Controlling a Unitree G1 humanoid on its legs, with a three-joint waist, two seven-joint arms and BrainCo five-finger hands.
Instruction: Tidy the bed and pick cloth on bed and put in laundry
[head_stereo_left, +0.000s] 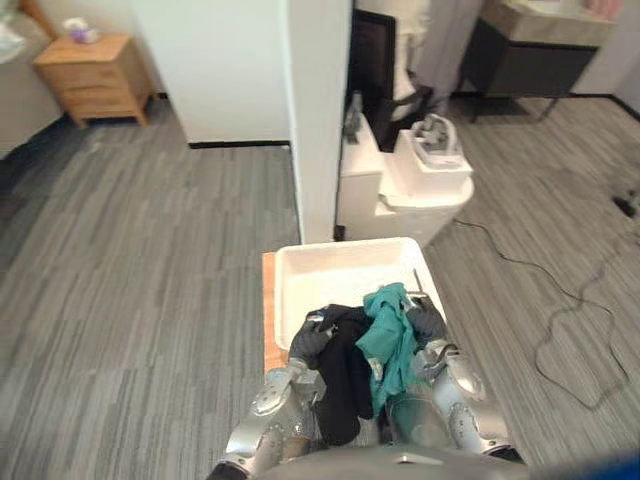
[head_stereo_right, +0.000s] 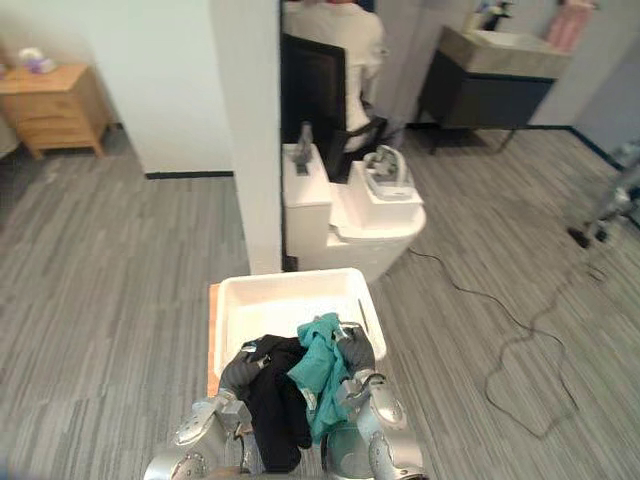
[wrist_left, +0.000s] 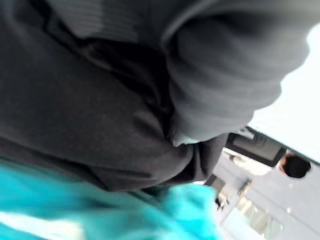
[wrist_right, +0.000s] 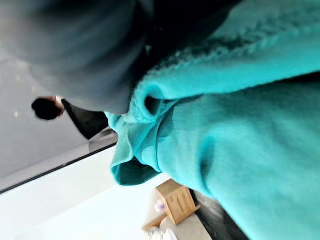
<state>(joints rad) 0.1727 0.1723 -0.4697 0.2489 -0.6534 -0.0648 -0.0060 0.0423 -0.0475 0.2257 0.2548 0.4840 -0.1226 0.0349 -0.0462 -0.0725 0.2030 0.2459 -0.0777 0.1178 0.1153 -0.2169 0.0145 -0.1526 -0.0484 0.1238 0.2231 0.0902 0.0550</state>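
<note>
While clasping the cloth bundle (head_stereo_left: 372, 345) between left hand (head_stereo_left: 303, 346) and right hand (head_stereo_left: 428, 326), finger state impossible to tell under the folds, hovers at the white laundry bin's (head_stereo_left: 340, 252) near rim; next calls for a forward reach and a release inside.

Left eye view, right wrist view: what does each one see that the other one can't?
The left eye view has the white bin and the left hand at the black cloth's edge. The right wrist view has a person's head. Both share the teal cloth, the nightstand and the right hand.
</note>
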